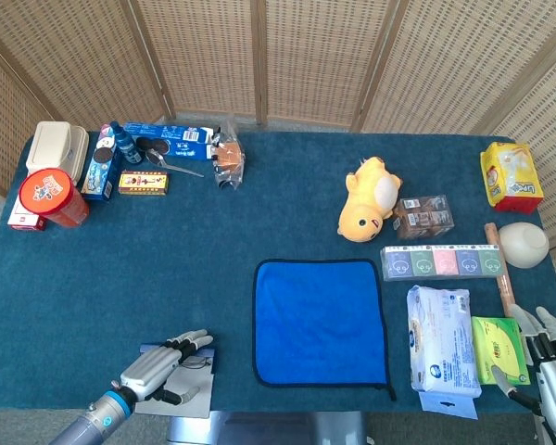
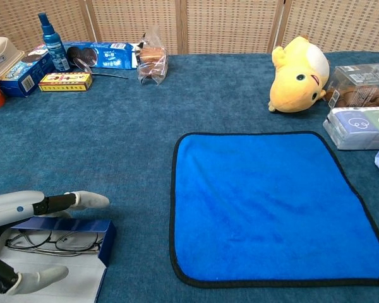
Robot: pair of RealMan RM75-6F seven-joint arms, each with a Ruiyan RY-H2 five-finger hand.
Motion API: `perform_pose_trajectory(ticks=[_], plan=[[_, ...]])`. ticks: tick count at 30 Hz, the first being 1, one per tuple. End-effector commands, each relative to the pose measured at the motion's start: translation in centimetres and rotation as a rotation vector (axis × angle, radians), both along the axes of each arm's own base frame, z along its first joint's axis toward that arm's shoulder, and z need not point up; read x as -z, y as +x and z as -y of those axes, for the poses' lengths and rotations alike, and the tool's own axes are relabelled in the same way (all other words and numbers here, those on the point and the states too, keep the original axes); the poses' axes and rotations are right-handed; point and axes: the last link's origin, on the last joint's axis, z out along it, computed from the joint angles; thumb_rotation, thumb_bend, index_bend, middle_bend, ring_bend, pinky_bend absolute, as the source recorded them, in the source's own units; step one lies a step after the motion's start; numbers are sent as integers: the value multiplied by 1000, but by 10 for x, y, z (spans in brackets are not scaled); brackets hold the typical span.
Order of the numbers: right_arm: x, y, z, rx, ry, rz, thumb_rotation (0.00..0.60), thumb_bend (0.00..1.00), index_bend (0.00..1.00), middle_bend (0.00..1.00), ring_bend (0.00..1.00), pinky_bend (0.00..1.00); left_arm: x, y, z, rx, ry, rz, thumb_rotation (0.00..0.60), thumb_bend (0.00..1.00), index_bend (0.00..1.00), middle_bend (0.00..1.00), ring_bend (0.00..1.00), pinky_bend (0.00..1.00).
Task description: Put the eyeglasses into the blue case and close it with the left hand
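The blue-carpeted table (image 1: pixel 167 278) spreads out under me, backed by a wicker screen (image 1: pixel 306 56). At its centre lies a blue cloth (image 2: pixel 265 208) with a dark hem, flat and square. To my right I see a white tissue pack (image 1: pixel 442 350), a green packet (image 1: pixel 500 350) just beside it, a row of pastel boxes (image 1: pixel 442 262), a yellow plush toy (image 2: pixel 298 74) lying on its side, a clear box of brown snacks (image 2: pixel 357 85), a yellow bag (image 1: pixel 511 176) and a pale round object (image 1: pixel 523 245).

At the far left corner sit a red tub (image 1: pixel 51 197), a beige container (image 1: pixel 56 146), a spray bottle (image 2: pixel 51 36), a cookie box (image 2: pixel 104 54), a small yellow box (image 2: pixel 66 81) and a clear bag of brown pieces (image 2: pixel 153 60).

My left hand (image 1: pixel 157 371) is at the near edge, over the blue case (image 2: pixel 82 227), which lies open with its pale lid flap (image 2: pixel 69 278) spread toward me. My fingers (image 2: pixel 82 201) reach along the far wall of the case and my thumb (image 2: pixel 41 278) rests on the flap; they are apart, and I cannot tell whether they grip the case or only touch it. The eyeglasses (image 2: pixel 57 240) lie folded inside the case, between fingers and thumb.

My right hand (image 1: pixel 549 357) hovers at the table's right edge beside the green packet, fingers spread, holding nothing
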Motion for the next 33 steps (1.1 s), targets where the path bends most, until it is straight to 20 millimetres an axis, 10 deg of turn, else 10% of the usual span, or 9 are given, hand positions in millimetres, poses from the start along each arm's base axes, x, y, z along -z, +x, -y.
perform_pose_trajectory(ticks=[1,24,33], plan=[[0,0,0,1,0,1,565,277,23,157,78,164,0,-1,1,-4,1,-1,471,354,0,0,0,93],[4,-2,8,-7,19,8,567,278,23,157,78,164,-21,-12,4,-29,209,-16,465,350,0,0,0,85],[10,3,20,-30,35,-1,565,278,22,157,78,164,-41,-21,43,137,390,-74,465,355,0,0,0,37]])
